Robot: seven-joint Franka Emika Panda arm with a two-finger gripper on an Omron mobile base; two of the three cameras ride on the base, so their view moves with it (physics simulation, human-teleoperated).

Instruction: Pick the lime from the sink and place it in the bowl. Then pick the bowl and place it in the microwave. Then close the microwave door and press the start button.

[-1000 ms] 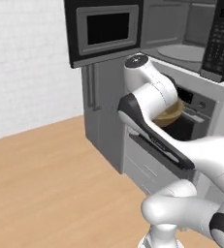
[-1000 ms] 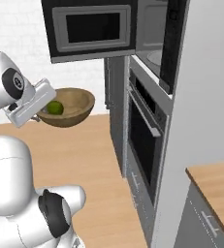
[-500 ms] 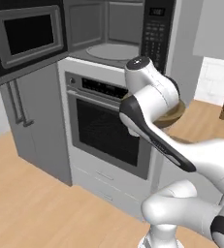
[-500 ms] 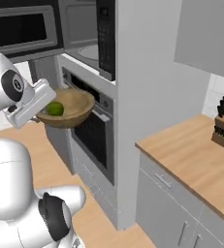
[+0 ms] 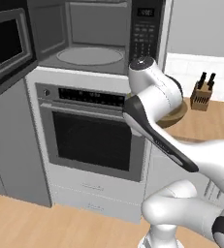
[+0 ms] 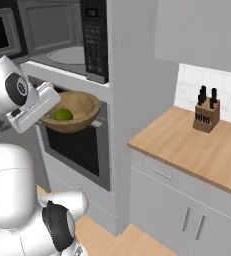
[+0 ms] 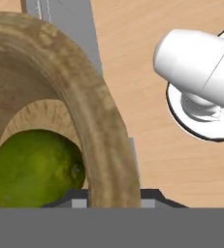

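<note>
My gripper (image 7: 111,196) is shut on the rim of the brown wooden bowl (image 7: 104,126), which I hold level in the air. The lime (image 7: 33,167) lies inside the bowl. In the right base view the bowl (image 6: 77,107) with the lime (image 6: 63,115) hangs in front of the oven, just below the microwave (image 6: 62,35). The microwave (image 5: 89,38) stands open, its glass turntable bare, and the microwave door (image 5: 7,41) is swung out to the left. Its keypad panel (image 5: 145,34) is at the right. The bowl (image 5: 176,115) peeks out behind my arm. The sink is out of view.
A black-and-silver oven (image 5: 94,135) with a horizontal handle sits under the microwave. To the right a wooden counter (image 6: 197,150) carries a knife block (image 6: 206,115). Grey drawers and cabinets run beneath it.
The whole picture has swung as the base moved: the microwave and oven now face me and the counter came into view. The bowl with the lime stays in my grip.
</note>
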